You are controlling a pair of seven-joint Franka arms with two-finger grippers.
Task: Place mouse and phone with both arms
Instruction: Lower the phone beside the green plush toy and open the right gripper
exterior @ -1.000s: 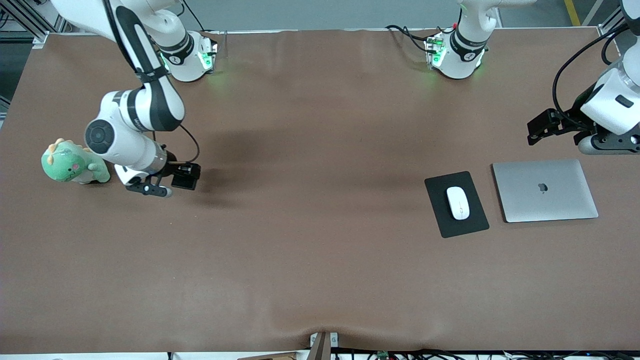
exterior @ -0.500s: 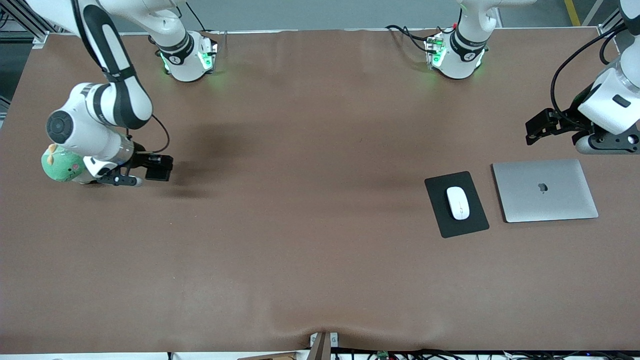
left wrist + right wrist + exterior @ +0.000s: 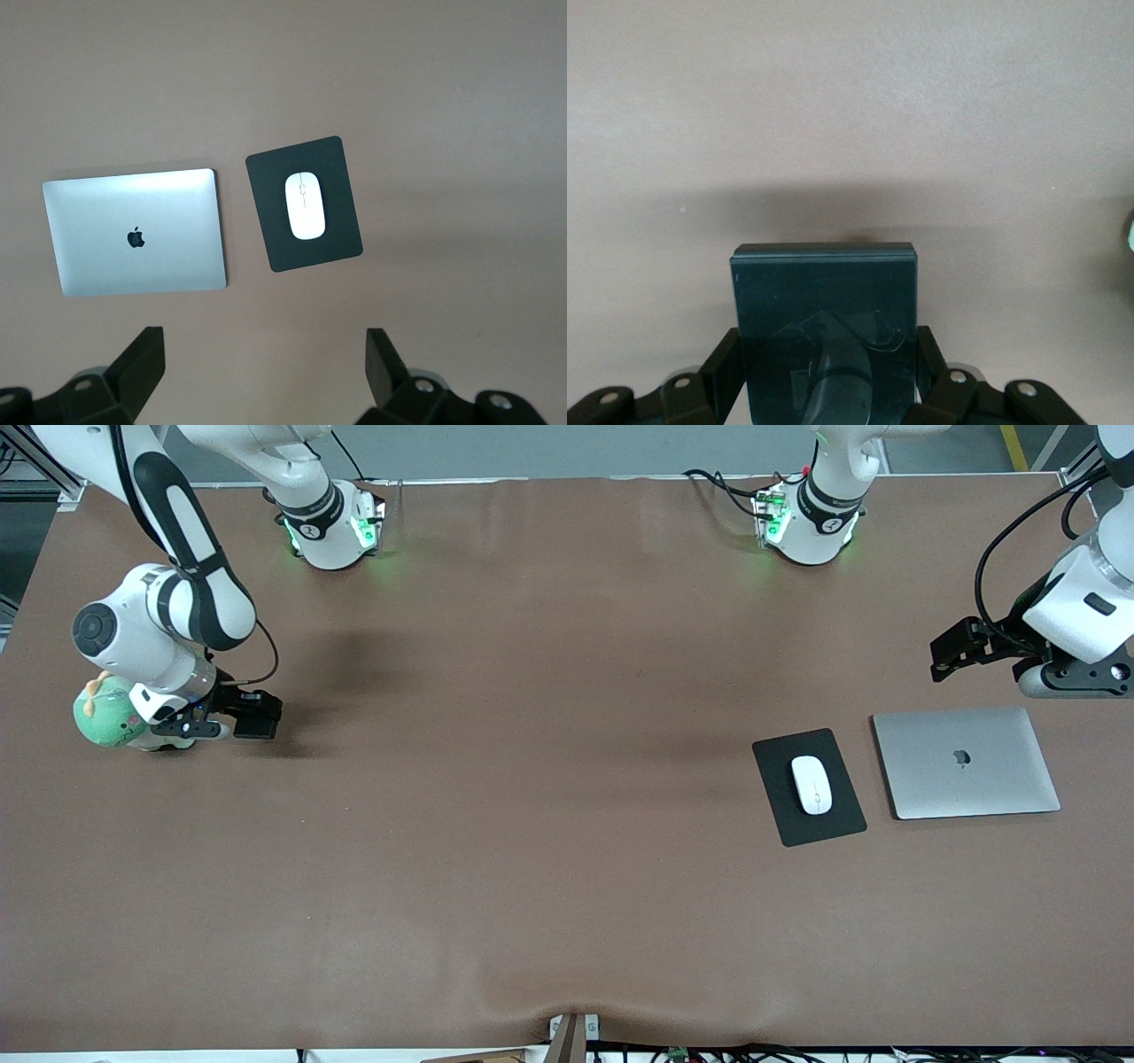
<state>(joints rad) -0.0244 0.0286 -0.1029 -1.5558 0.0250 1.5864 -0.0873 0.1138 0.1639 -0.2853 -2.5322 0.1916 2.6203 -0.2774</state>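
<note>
The right gripper (image 3: 232, 723) is held low above the table, its fingers (image 3: 719, 372) clamped. The left gripper (image 3: 264, 372) is held high, fingers spread wide.

High front camera faces the arms; left wrist view (well up) shares its mouse (image 3: 811, 784).

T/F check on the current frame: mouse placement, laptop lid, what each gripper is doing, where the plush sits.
1. The mouse lies on the mouse pad. True.
2. The laptop is open. False: its lid is shut.
3. The right gripper holds the phone. True.
4. The left gripper grips the mouse. False: it is open and empty, up over the table near the laptop.
5. The green plush sits at the left arm's end. False: the right arm's end.
</note>
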